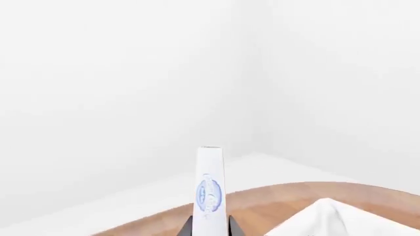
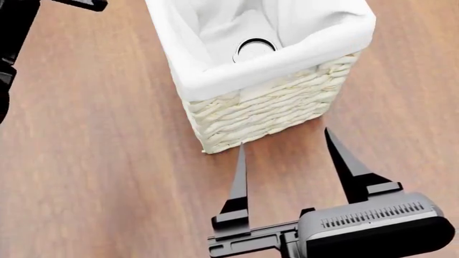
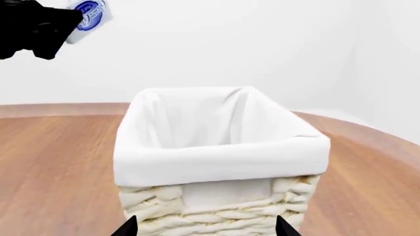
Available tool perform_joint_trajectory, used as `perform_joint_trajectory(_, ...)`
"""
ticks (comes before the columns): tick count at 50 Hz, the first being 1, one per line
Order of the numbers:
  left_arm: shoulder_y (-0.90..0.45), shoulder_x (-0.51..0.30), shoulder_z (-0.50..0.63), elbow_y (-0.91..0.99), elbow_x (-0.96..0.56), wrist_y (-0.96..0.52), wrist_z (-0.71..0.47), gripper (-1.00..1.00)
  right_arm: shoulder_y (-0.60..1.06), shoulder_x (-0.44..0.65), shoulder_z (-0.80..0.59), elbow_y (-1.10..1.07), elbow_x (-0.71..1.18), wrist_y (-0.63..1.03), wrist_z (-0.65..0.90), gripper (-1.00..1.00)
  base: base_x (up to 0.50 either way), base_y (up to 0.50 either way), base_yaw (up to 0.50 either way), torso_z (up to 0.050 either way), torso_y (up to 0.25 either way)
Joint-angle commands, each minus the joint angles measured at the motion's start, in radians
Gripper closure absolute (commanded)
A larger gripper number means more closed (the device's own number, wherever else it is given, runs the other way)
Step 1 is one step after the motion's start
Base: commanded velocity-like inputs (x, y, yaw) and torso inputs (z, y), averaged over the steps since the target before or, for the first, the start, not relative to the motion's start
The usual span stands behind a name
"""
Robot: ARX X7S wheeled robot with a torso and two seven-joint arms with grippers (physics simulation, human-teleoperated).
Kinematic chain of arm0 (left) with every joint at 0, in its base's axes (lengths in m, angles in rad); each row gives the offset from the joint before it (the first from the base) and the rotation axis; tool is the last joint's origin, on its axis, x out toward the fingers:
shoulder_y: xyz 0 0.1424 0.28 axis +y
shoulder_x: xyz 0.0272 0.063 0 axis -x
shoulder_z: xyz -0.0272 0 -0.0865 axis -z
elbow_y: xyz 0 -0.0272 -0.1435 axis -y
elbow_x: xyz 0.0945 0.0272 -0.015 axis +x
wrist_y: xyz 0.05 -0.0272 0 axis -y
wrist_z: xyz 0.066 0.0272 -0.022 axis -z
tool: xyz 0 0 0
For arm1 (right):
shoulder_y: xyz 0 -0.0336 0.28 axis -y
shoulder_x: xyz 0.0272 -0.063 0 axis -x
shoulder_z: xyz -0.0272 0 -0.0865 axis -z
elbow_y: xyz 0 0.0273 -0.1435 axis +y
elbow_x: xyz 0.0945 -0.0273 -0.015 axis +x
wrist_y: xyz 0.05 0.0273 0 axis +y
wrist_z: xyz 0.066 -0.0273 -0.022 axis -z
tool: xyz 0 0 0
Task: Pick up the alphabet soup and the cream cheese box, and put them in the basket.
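The cream cheese box (image 1: 210, 187), a thin white carton with a blue oval logo, stands up between the fingers of my left gripper (image 1: 211, 222), which is shut on it. In the right wrist view that gripper (image 3: 39, 24) holds the box (image 3: 90, 14) high in the air, beyond the basket's far left corner. The basket (image 2: 272, 113) is cream wicker with a white liner. The alphabet soup (image 2: 255, 49) lies inside it, with only its round metal top showing. My right gripper (image 2: 285, 137) is open and empty, just short of the basket's near wall (image 3: 217, 211).
The wooden tabletop (image 2: 93, 161) spreads out on all sides of the basket. Its curved far edge (image 1: 282, 189) meets a white floor and white walls. My left arm (image 2: 14, 32) hangs over the table's far left.
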Motion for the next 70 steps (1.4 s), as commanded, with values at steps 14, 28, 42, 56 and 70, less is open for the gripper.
perform_joint_trajectory(14, -0.363, 0.128, 0.159, -0.380, -0.099, -0.117, 0.458, 1.00, -0.018, 0.008, -0.004, -0.005, 0.003, -0.010, -0.001, -1.00, 0.00, 0.00, 0.00, 0.000, 0.001)
perform_joint_trajectory(28, -0.457, 0.205, 0.200, -0.621, -0.132, -0.142, 0.646, 1.00, -0.017, 0.008, -0.006, -0.012, 0.008, -0.005, 0.005, -1.00, 0.00, 0.00, 0.00, 0.001, 0.000)
perform_joint_trajectory(42, -0.435, 0.251, 0.233, -0.757, -0.118, -0.094, 0.700, 1.00, -0.023, 0.018, 0.008, -0.029, 0.027, -0.005, 0.012, -1.00, 0.00, 0.00, 0.00, 0.000, 0.001)
perform_joint_trajectory(56, -0.419, 0.277, 0.254, -0.830, -0.115, -0.057, 0.717, 1.00, -0.039, 0.020, 0.010, -0.024, 0.030, -0.021, 0.009, -1.00, 0.00, 0.00, 0.00, 0.000, 0.001)
perform_joint_trajectory(70, -0.415, 0.270, 0.263, -0.818, -0.134, -0.059, 0.706, 1.00, -0.039, 0.022, 0.011, -0.024, 0.034, -0.020, 0.011, -1.00, 0.00, 0.00, 0.00, 0.000, 0.001)
